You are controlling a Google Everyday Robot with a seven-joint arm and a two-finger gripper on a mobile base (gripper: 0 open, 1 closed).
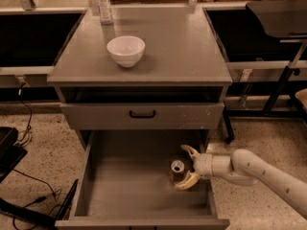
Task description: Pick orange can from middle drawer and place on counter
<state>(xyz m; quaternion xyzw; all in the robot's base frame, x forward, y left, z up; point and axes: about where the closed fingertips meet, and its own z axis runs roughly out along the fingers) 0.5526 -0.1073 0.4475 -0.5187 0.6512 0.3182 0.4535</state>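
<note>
The orange can [177, 171] stands upright on the floor of the open middle drawer [129, 186], near its right wall. My gripper [184, 167] reaches in from the right on a white arm. Its two tan fingers are spread, one behind the can and one in front of it, so the can sits between them. The fingers look close to the can but not closed on it. The counter [168, 47] is the grey cabinet top above.
A white bowl [125, 50] sits on the counter's left half. A clear plastic bottle [103, 4] stands at its back left corner. A shut drawer front with a black handle [142, 114] hangs above the open drawer. Cables lie on the floor at left.
</note>
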